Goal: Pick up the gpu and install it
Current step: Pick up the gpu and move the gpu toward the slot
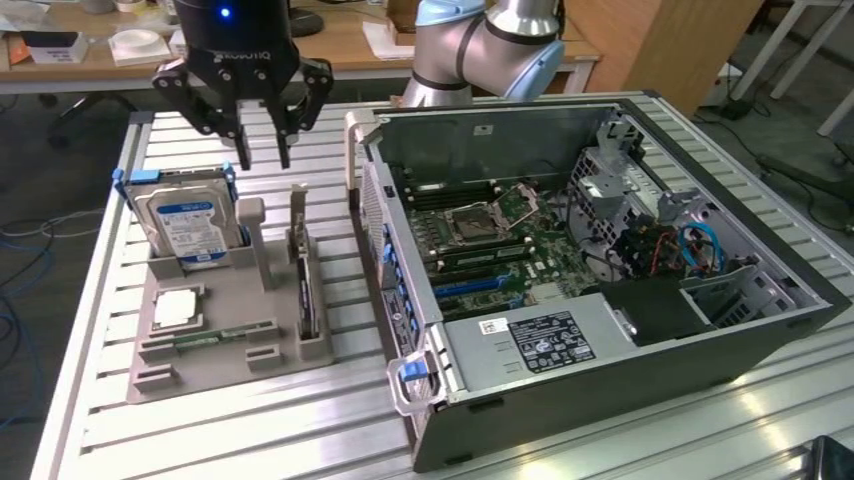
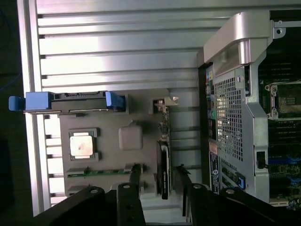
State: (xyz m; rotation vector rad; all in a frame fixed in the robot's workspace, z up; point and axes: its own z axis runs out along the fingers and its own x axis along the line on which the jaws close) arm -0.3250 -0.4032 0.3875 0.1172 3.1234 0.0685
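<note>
Grey plastic holder (image 1: 227, 290), lower left, on the slatted tabletop (image 1: 267, 430). The gpu (image 1: 306, 290) stands on edge in its right-hand slot, just beside the open computer case (image 1: 641, 385). Its long axis runs near to far, along the case wall. Left of its far end, hard drive (image 1: 187, 225), upright. Farthest, upper left: gripper (image 1: 264, 158) hangs above the holder's far end, released, empty. The gpu lies below it, slightly right and nearer. Wrist view: gpu (image 2: 162, 172) edge lines up between the fingers (image 2: 135, 175).

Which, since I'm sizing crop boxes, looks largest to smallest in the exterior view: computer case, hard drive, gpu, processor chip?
1. computer case
2. hard drive
3. gpu, seen edge-on: long but thin, so its place against the hard drive is unsure
4. processor chip
</note>
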